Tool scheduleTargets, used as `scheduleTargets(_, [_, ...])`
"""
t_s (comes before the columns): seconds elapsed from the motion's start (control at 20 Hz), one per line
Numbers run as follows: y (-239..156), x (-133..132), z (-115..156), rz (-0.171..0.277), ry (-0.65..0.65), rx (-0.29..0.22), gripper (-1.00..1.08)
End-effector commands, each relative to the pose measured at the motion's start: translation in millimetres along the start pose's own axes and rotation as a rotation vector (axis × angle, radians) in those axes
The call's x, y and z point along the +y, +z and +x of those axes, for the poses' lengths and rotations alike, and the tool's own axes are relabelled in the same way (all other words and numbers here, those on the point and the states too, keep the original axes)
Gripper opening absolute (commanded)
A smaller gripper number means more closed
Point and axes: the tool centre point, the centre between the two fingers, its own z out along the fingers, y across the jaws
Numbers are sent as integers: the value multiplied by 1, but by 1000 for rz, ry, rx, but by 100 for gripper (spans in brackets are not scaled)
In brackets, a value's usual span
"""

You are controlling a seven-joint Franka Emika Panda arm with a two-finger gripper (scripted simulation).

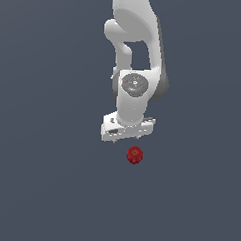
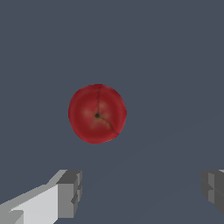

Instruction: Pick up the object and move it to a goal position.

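In the exterior view the white arm comes down from the top of the picture, and its gripper hangs above a plain grey floor. The red apple lies on that floor just below the gripper, a little toward the exterior view's right, and apart from it. Nothing marks a goal position in either picture.

In the wrist view, going across, one finger shows first, then the apple, then the second finger at the far edge. The fingers are spread wide with nothing between them. The apple does not sit in the gap: it lies off the line joining the two pads and nearer the first finger.

That offset is the main risk. If the arm drops straight down from here, the fingers would likely close on air, or the first finger could land on the apple and knock it. The apple is round and slightly lumpy, so a glancing touch would probably send it rolling across the smooth floor. Even once centred, a pinch high on its curve could squeeze it out from between the pads. The gripper probably needs to shift over the apple before it descends.
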Motion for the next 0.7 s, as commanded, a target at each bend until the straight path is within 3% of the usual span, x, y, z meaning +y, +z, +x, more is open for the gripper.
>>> scheduleTargets(0.0, [8,-11,13,-1,-70,10,100])
scheduleTargets(0.35, [25,-33,38,1,-203,31,100])
scheduleTargets(0.65, [28,-37,42,2,-224,34,100])
